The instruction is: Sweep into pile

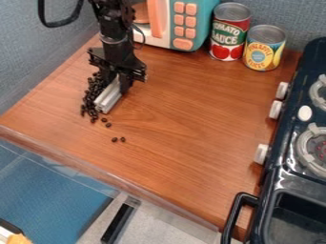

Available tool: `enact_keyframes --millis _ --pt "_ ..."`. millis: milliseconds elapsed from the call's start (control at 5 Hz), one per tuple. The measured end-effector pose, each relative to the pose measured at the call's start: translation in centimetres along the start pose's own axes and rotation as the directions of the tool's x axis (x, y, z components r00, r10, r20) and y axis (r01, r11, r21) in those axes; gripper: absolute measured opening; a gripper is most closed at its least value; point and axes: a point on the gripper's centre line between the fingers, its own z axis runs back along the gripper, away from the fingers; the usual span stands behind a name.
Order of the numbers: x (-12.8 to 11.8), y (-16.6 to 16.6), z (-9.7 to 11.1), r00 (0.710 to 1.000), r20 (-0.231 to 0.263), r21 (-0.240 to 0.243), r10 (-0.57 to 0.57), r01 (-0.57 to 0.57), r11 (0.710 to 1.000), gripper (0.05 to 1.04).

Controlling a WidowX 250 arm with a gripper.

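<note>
Brown wood-look ctr. (185, 109) w/ dk. beans (94, 93); gray-blue wall (290, 13) behind.

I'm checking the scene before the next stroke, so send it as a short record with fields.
gripper: over the counter's upper left, holding the grey bar
grey bar: slanting down to the counter, beside the beans
main beans: dark, in an elongated cluster left of the bar in the picture
strays: two beans apart, nearer the front edge
behind: two cans, toy microwave
right: toy stove
</note>
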Motion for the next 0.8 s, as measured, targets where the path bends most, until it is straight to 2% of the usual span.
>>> enact_keyframes --millis 400,600,800 --pt "1.9 2.8 -0.8 0.997 -0.021 0.026 0.076 -0.076 0.997 0.379" --pt "1.9 2.7 -0.6 0.992 -0.039 -0.008 0.123 -0.123 0.992 0.379" --pt "0.9 1.7 0.2 0.984 -0.096 -0.098 0.147 -0.156 0.983 0.379"
